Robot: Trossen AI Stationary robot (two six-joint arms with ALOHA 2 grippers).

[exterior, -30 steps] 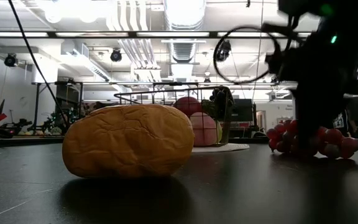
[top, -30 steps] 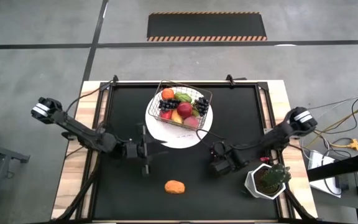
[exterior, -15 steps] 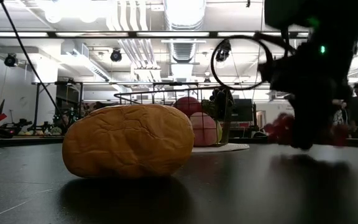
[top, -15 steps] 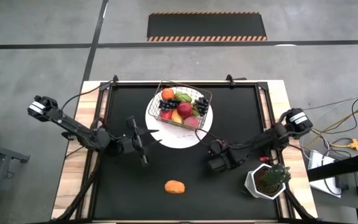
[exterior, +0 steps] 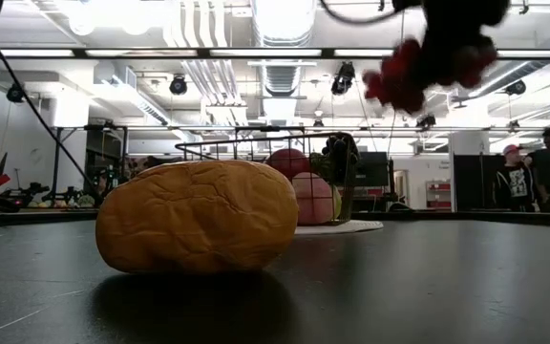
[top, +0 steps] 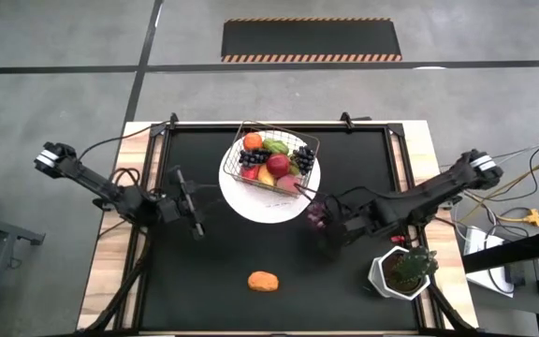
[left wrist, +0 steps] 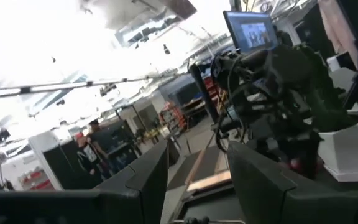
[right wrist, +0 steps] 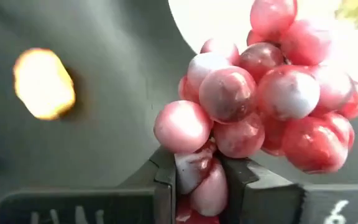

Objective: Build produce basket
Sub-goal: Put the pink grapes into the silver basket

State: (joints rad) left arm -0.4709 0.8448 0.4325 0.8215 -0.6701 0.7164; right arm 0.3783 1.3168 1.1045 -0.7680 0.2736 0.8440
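Note:
The wire basket (top: 279, 157) holds several fruits and stands on the round white plate (top: 251, 201) at the table's far middle. Just right of the plate's near edge, my right gripper (top: 326, 218) is shut on a bunch of red grapes (top: 315, 212), which shows high above the table in the low view (exterior: 416, 67). An orange-yellow fruit (top: 264, 280) lies on the mat near the front edge, large in the low view (exterior: 199, 229). My left gripper (top: 191, 202) hovers left of the plate, open, with nothing between its fingers (left wrist: 197, 180). My right gripper pinches a few grapes at one end of the bunch (right wrist: 194, 177) between its two fingers (right wrist: 165, 183). The arm comes in from the table's right. The rest of the bunch (right wrist: 272, 93) sticks out past the fingertips, lifted clear of the table.
A white pot with a green plant (top: 402, 271) stands at the near right corner, close under my right arm. Black mat (top: 204, 271) lies bare around the orange-yellow fruit. People stand in the room beyond the table (exterior: 514, 177).
My right gripper has shut on the red grapes, which lay on the mat, and lifted them clear, going up and toward the plate. My left gripper has drawn back toward the table's left and far edges, turning as it went.

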